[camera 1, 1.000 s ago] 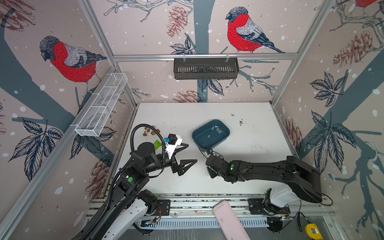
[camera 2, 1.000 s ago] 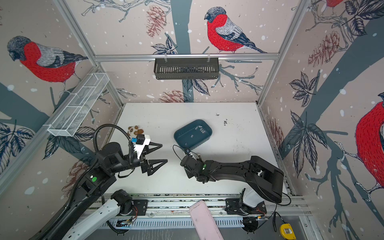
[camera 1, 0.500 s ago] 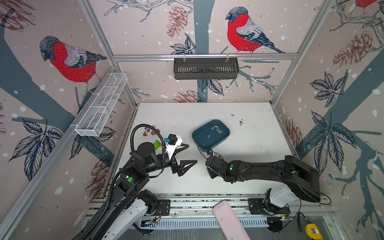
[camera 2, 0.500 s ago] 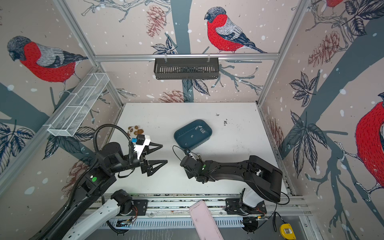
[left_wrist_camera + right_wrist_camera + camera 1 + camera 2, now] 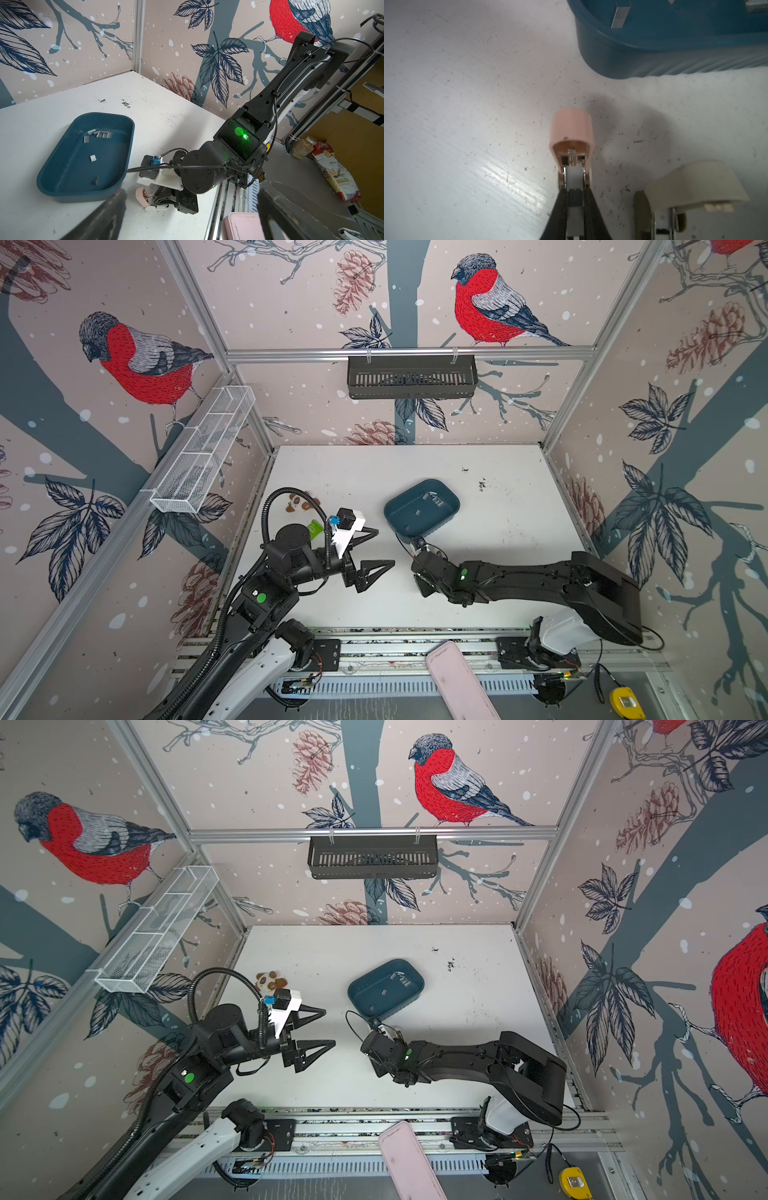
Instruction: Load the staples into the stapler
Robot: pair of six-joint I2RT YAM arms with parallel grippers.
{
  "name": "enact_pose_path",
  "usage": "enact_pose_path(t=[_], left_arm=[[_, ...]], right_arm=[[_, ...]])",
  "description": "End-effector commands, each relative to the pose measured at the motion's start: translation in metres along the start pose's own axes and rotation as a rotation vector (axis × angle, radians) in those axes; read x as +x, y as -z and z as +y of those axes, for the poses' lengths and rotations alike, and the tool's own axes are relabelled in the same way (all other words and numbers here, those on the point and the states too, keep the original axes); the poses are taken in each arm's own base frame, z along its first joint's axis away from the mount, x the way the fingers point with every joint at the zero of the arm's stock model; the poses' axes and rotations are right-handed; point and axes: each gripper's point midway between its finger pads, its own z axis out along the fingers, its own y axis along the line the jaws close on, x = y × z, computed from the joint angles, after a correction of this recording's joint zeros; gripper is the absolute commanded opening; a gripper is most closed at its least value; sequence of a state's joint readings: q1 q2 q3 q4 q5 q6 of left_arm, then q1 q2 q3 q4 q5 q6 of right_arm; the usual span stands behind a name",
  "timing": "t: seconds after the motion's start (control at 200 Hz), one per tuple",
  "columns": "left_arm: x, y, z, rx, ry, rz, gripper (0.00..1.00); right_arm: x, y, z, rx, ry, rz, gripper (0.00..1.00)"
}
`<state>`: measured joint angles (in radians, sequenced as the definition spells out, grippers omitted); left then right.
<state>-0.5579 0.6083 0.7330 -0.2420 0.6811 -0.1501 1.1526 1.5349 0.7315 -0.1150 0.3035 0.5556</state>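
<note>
Staples (image 5: pixel 99 134) in tray (image 5: pixel 83 194), right tool (image 5: pixel 574 192) gripping stapler (image 5: pixel 571 126)

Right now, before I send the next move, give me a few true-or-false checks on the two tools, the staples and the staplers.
1. The left tool is open and holds nothing. True.
2. The right tool hangs open over the tray. False: it is shut on the pink stapler, outside the blue tray and near its wall.
3. The staples lie loose inside the blue tray. True.
4. The cream stapler lies in the tray with the staples. False: it is on the white table, beside the pink stapler.
</note>
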Motion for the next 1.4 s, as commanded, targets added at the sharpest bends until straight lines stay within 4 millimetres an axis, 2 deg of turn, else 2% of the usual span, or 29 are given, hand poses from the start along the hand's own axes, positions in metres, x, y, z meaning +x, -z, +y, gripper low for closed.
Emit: enact_pose_path(t=[0.0,0.42,0.926,1.396], left_arm=[[-0.0088,0.0008,-0.0035,0.016,-0.047,-0.032,0.97],[-0.0085,0.0007,-0.0037,0.017,-0.048,-0.032,0.97],[-0.0089,0.0007,-0.0037,0.017,-0.049,-0.032,0.97],[-0.0083,0.0002,-0.0032,0.017,-0.046,-0.029,0.97]], right_arm=[[-0.0008,-0.0007,-0.0017,0.013,-0.018,-0.007,0.12],[0.0032,-0.0027,-0.0015,0.016,-0.013,0.005,0.13],[0.0035,-0.0026,-0.0004,0.016,-0.012,0.005,0.23],[0.0015,-0.0026,0.0006,0.012,-0.010,0.002,0.27]])
